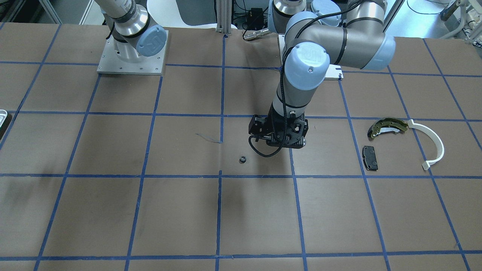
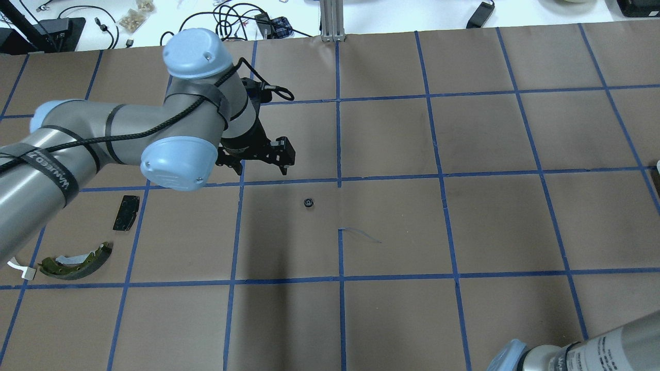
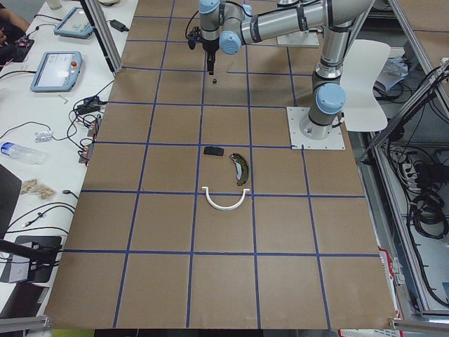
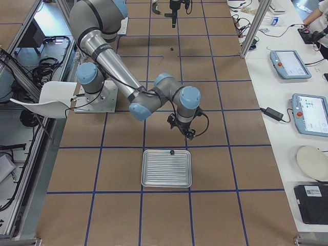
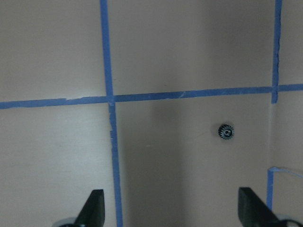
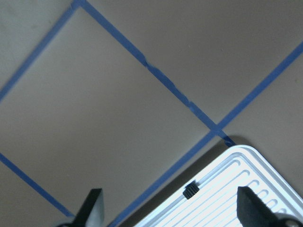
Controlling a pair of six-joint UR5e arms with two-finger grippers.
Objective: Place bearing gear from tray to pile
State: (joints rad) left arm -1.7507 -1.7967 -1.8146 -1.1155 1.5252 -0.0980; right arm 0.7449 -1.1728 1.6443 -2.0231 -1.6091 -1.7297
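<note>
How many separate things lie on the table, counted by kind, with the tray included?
Tray: 1
Bearing gear on the bare table: 1
Small black part in the tray, perhaps another gear: 1
Brake shoe: 1
White arc: 1
Black pad: 1
Total: 6

Open table (image 1: pixel 180 214) around bearing gear (image 1: pixel 243 159) — pile (image 1: pixel 387 127) well apart

Bearing gear (image 1: pixel 243 159) lying on table (image 1: pixel 150 210) mid-grid; pile (image 1: pixel 388 127) sitting well apart, robot's left; tray (image 4: pixel 166 185) sitting far right.
</note>
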